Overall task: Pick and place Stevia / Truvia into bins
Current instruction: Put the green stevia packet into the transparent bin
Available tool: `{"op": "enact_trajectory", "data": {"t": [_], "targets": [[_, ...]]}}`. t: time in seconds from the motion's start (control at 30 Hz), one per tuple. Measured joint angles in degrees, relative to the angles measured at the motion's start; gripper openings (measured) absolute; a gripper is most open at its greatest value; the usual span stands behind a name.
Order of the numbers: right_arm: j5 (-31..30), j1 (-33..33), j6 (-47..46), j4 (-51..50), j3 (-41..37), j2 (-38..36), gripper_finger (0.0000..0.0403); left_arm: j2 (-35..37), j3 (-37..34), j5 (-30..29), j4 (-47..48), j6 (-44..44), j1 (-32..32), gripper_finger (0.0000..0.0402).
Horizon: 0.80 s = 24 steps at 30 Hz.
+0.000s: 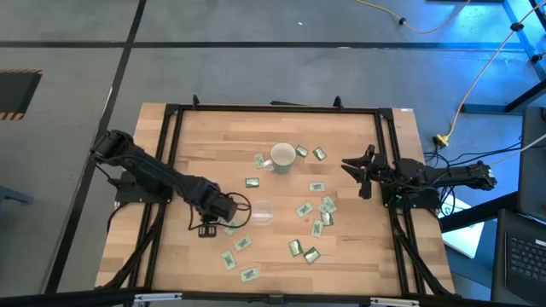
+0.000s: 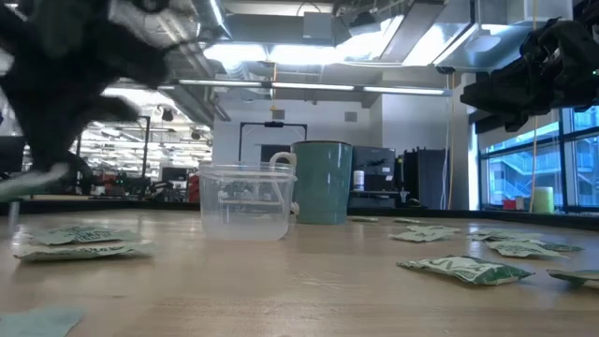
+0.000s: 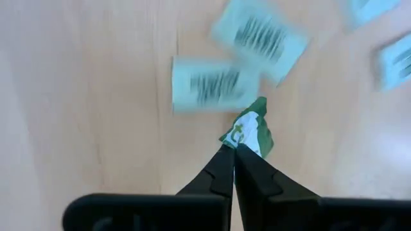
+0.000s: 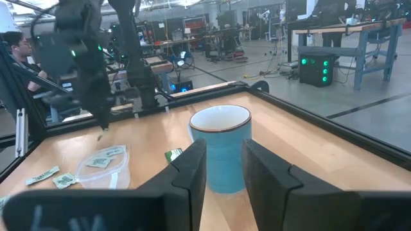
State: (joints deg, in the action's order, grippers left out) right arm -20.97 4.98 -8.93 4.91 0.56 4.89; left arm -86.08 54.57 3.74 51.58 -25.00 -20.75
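Green-and-white sachets (image 1: 304, 210) lie scattered flat on the wooden table, several right of the clear cup (image 1: 260, 211) and several near the front edge. The clear cup (image 2: 245, 201) stands upright at mid-table, and the right wrist view shows a couple of sachets (image 4: 103, 160) behind it. My left gripper (image 1: 207, 228) hovers just left of the cup, shut on one sachet (image 3: 249, 130). My right gripper (image 1: 363, 175) waits open, raised near the table's right side, pointing at the mug. My left gripper (image 3: 232, 149) pinches one green-and-white sachet by an end (image 3: 239, 140) between its two fingertips, coming from above and pointing down. The sachet sticks out past the tips, slightly crumpled, and is lifted clear above other sachets (image 3: 212, 86) lying on the table.
A blue-and-white ceramic mug (image 1: 283, 158) with a handle stands behind the cup, toward the far edge, with sachets on both sides. A black frame (image 1: 273, 109) runs around the tabletop. Bare wood lies at the table's left and near middle. A person (image 4: 19, 48) sits beyond the table.
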Motion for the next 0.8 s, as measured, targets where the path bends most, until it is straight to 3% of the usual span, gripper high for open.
{"op": "enact_trajectory", "data": {"t": [0.3, 0.43, 0.67, 0.8], "targets": [[0.0, 0.0, 0.2, 0.0, 0.0, 0.0, 0.0102, 0.1, 11.7, -8.3, -1.6, 10.1, 3.4, 0.0003], [0.0, 0.0, 0.3, 0.0, 0.0, 0.0, 0.0102, 0.2, 12.5, -14.7, -10.2, 17.6, 5.7, 0.0003], [0.0, 0.0, 0.4, 0.0, 0.0, 0.0, 0.0102, -4.7, 12.6, -10.0, -26.2, 27.3, 9.7, 0.0003], [0.0, 0.0, 0.4, 0.0, 0.0, 0.0, 0.0102, -9.5, 12.5, -8.0, -24.6, 30.1, 10.4, 0.0003]]}}
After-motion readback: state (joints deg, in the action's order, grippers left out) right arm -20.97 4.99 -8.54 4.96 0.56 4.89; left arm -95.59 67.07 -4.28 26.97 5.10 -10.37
